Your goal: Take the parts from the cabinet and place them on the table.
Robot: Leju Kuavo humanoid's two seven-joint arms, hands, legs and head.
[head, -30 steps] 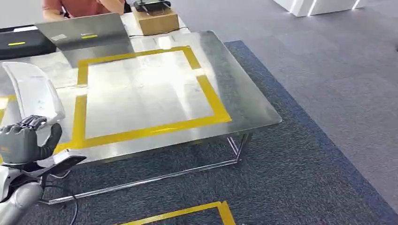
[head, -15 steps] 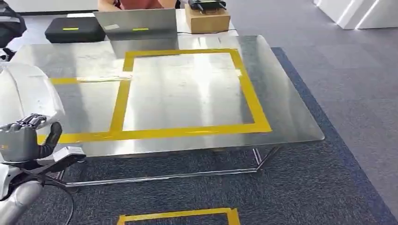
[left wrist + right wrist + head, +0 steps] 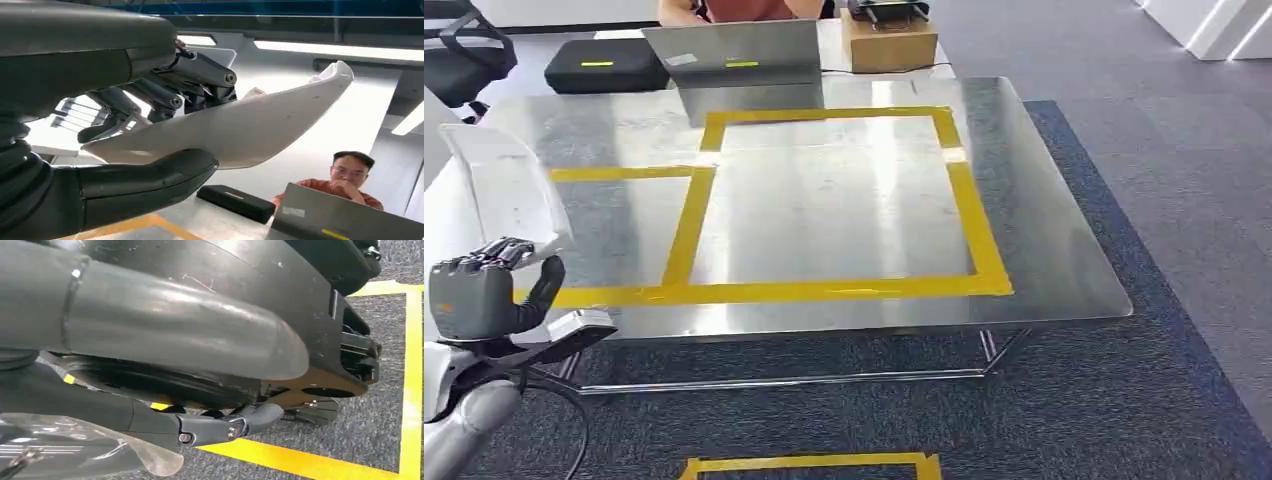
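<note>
My left hand [image 3: 484, 295] grips a white curved shell part [image 3: 499, 195] at the lower left of the head view, level with the near left corner of the steel table [image 3: 1044, 250]. In the left wrist view the thumb lies under the white part [image 3: 250, 125] and the darker fingers of the left hand [image 3: 150, 135] lie over it. The right hand [image 3: 200, 390] hangs above the carpet; a bit of clear plastic [image 3: 75, 450] shows beside it, and whether it holds anything is unclear.
Yellow tape [image 3: 824, 290] marks a rectangle on the tabletop. At the far edge stand a laptop [image 3: 734, 55], a black case [image 3: 604, 68] and a cardboard box [image 3: 889, 45], with a person [image 3: 744, 8] behind. An office chair [image 3: 464, 40] is far left. Yellow tape [image 3: 814, 465] lines the floor.
The whole picture has shifted: the camera has turned, and the table now lies more squarely ahead. My left hand still holds the white part the same way.
</note>
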